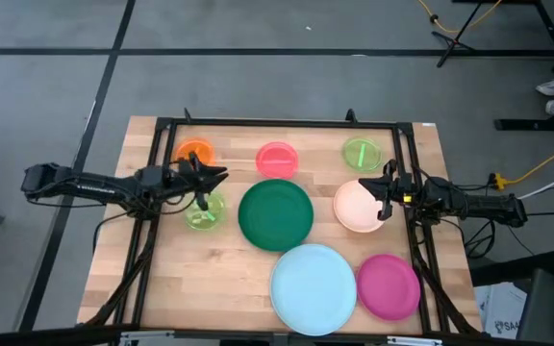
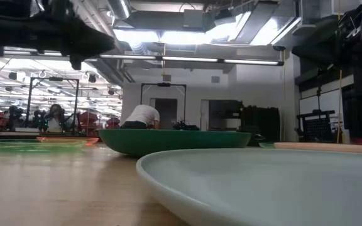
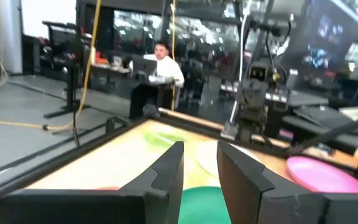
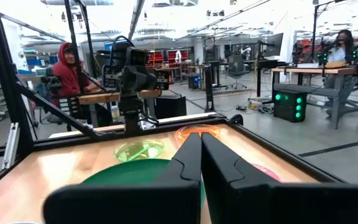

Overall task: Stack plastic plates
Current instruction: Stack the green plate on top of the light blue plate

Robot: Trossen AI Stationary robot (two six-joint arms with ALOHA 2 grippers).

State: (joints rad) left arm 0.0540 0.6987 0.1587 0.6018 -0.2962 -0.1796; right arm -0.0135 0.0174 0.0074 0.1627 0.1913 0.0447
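Note:
Eight plates lie flat and apart on the wooden table. Along the far side are a small orange plate (image 1: 195,152), a small pink plate (image 1: 277,158) and a small neon green plate (image 1: 362,153). A second neon green plate (image 1: 203,211), the large dark green plate (image 1: 276,213) and the peach plate (image 1: 359,206) sit mid-table. The pale blue plate (image 1: 314,288) and the magenta plate (image 1: 389,285) lie near the front. My left gripper (image 1: 221,176) hovers open between the orange plate and the nearer neon green plate. My right gripper (image 1: 385,185) is shut above the peach plate's right part.
A black frame (image 1: 277,123) runs round the table's far and side edges. Bare wood shows at the near left (image 1: 190,279). In the low view the pale blue plate's rim (image 2: 263,182) fills the foreground. People sit at desks beyond the table.

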